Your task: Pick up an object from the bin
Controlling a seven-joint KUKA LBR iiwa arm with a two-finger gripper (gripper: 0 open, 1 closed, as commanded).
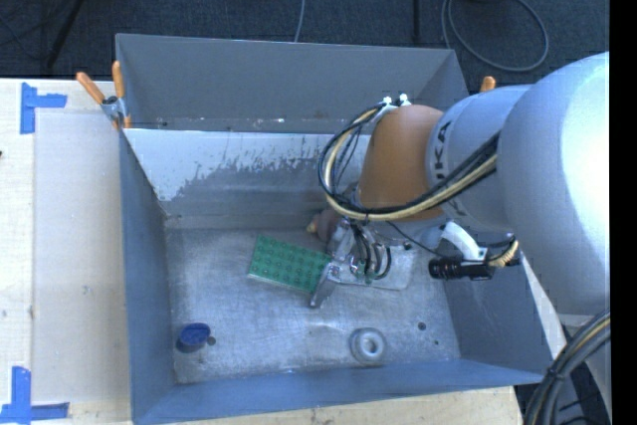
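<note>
Grey bin (229, 323), centre | gripper (326, 284) at edge of green studded plate (287, 262), opening indiscernible | keep your closure square across it.

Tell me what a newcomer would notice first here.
The arm's orange-brown wrist cover looms at right, with the gripper low at the right edge of a green studded plate in the middle of the bin. A small blue thing lies in the near left corner, a grey ring by the front wall.

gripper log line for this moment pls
gripper at edge of green plate | grip: unclear | blue piece, grey ring lie apart
</note>
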